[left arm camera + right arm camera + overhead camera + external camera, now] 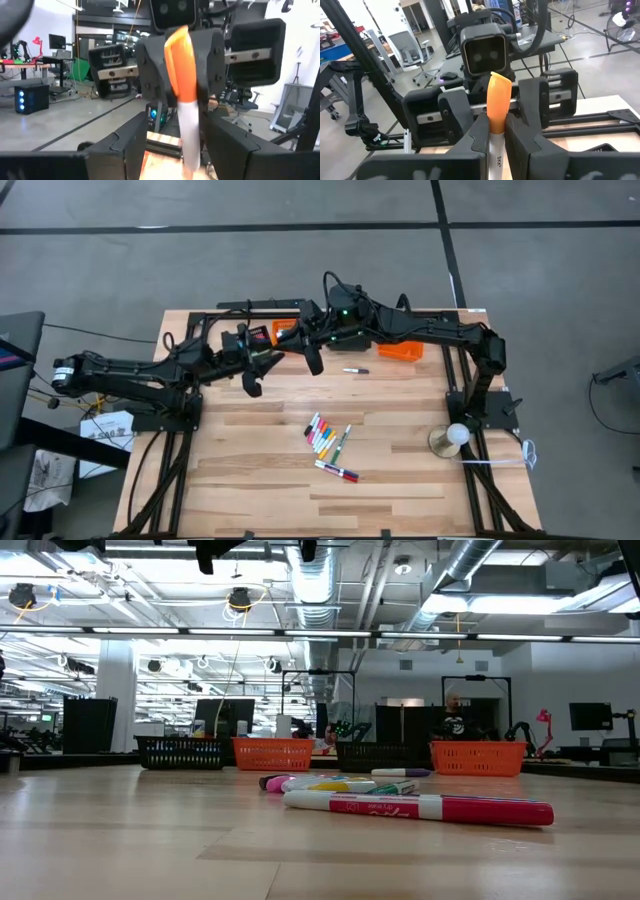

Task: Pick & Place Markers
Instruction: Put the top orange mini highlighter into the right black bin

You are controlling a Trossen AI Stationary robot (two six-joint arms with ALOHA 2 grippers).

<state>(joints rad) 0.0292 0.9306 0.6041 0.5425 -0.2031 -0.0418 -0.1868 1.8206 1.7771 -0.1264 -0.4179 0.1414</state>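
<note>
Handover risk: orange-capped marker (497,112) held aloft at far centre, pinched in right gripper (495,131), facing left gripper (172,145) spread wide around its white barrel. Could drop if released before left closes. Remaining markers (330,442) heaped near centre.

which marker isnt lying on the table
The orange-capped marker, pinched upright in the shut right gripper facing the open left gripper. The cluster of markers and the lone marker lie flat on the table.

no legible text — markings blurred
</note>
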